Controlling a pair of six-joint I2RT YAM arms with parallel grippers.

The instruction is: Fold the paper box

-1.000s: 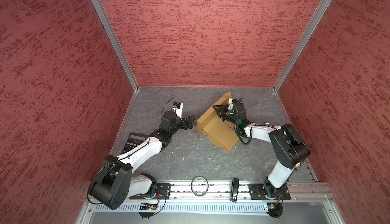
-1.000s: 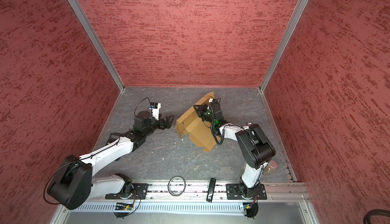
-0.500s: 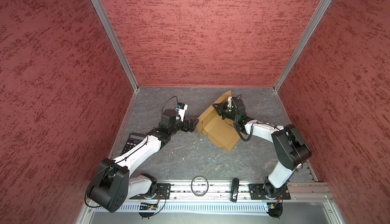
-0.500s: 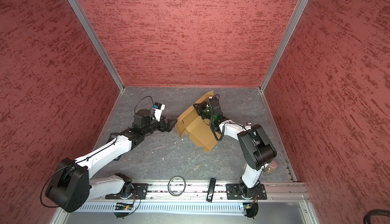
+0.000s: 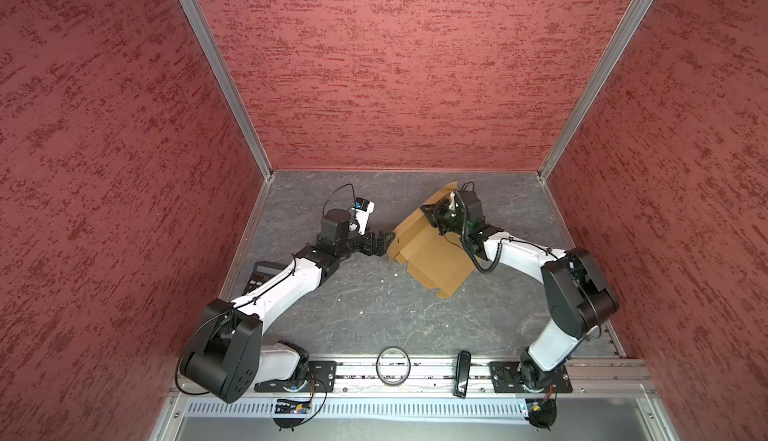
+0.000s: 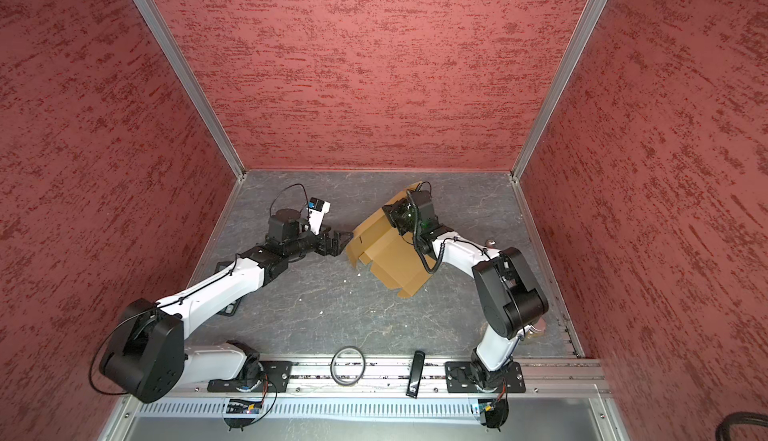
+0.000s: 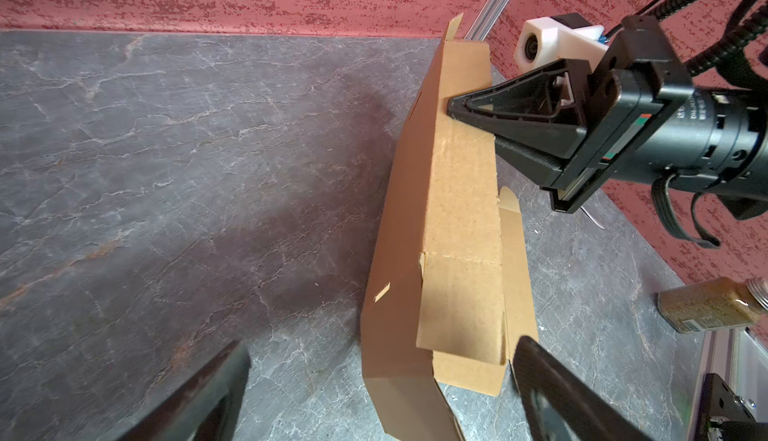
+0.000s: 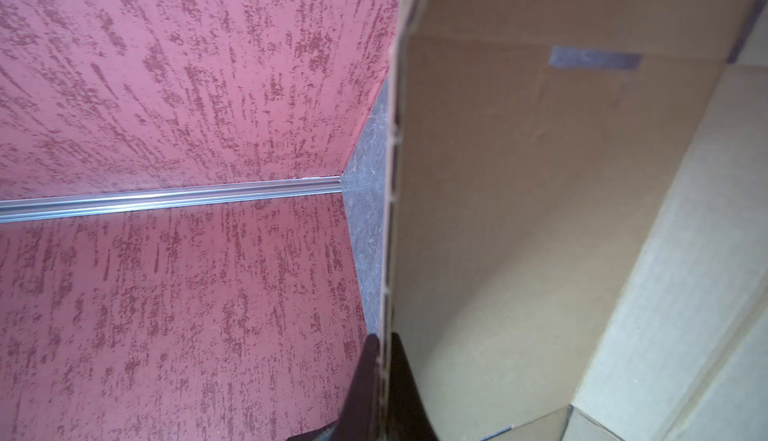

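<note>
Raised flap of the paper box [image 5: 432, 256] pinched in the right jaws; left jaws gape wide at its opposite edge.

plain tan paper box [image 5: 432, 256], partly folded, one side flap raised, right of centre

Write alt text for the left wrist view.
A half-folded paper box stands on the grey table, one long wall raised and pinched near its far end by the right gripper, jaws shut. The left gripper, jaws wide open, flanks the box's near end. A spice jar lies apart from the box.
</note>
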